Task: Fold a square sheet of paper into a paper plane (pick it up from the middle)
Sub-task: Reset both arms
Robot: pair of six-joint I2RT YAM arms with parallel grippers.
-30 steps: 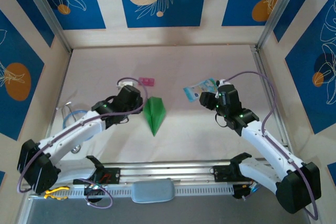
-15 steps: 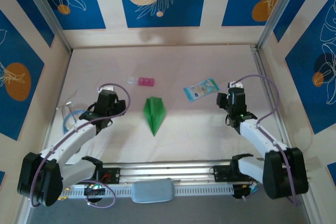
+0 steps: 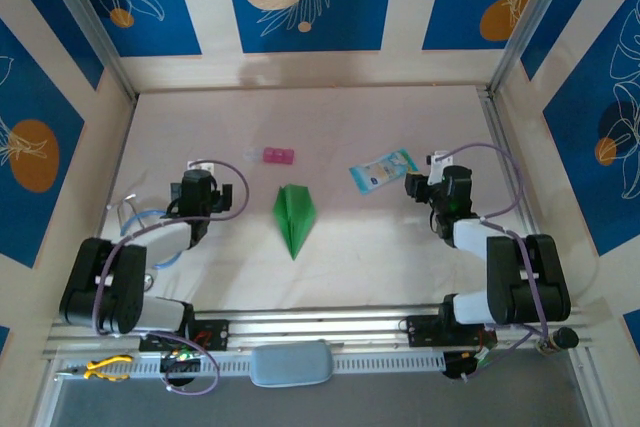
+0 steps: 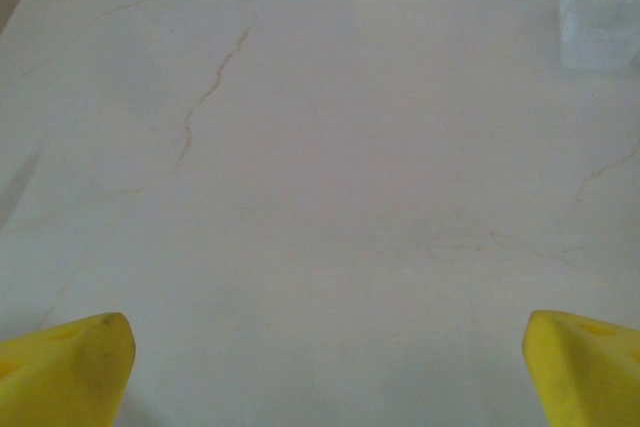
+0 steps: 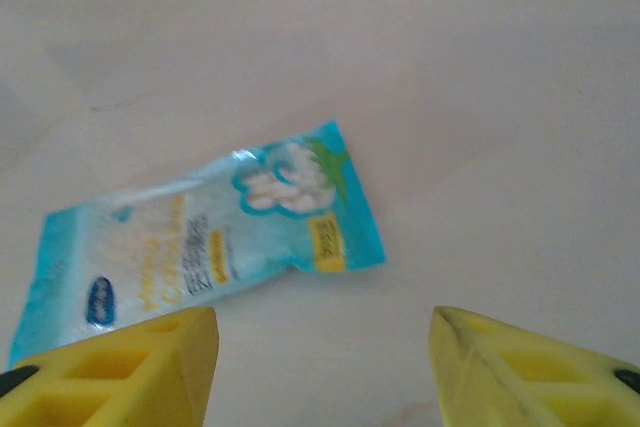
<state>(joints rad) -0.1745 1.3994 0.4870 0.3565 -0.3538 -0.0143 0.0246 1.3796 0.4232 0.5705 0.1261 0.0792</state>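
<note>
Pale marble table [image 3: 380,237]: left jaws wide apart, empty; right jaws parted, empty, near blue packet [image 5: 210,247]; paper plane [image 3: 294,217] untouched.

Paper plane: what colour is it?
The paper plane is plain bright green, unmarked; it shows best in the top external view.

Right gripper [image 5: 320,332]: yellow fingers [image 5: 130,367] stand parted, nothing held between them. A pale blue printed packet [image 5: 210,247] lies flat and askew on the pale table [image 5: 480,97], just ahead of the gripper, toward the finger at the view's left.
</note>
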